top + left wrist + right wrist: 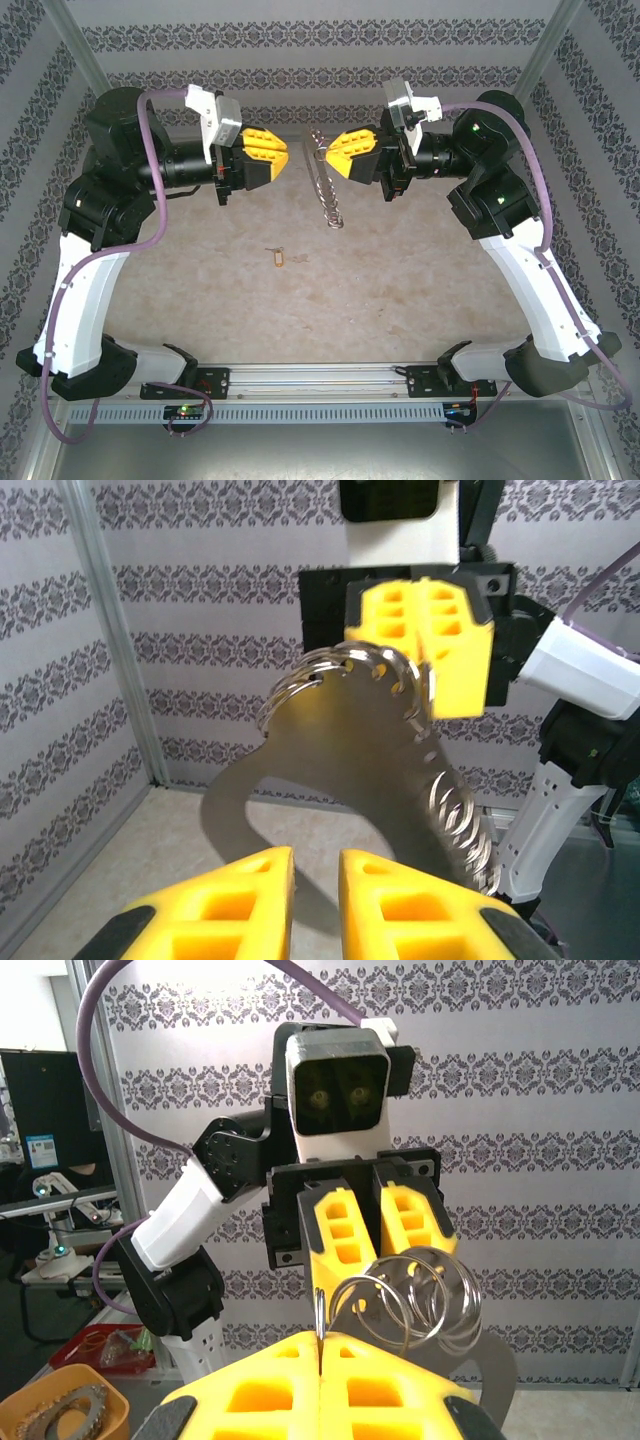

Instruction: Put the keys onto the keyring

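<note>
Right claw (pixel 332 156) pinches the keyring (pixel 318 138) at upper centre, its big flat ring dangling below; we see the left claw (pixel 286 152) slightly parted, empty, just left of it.

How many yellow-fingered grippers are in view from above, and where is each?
2. The left gripper, with yellow plastic fingers, hovers left of centre, holding nothing; the right gripper, facing it, is shut on a hanging flat silver-grey metal ring with small rings along it. None appears hidden.
</note>
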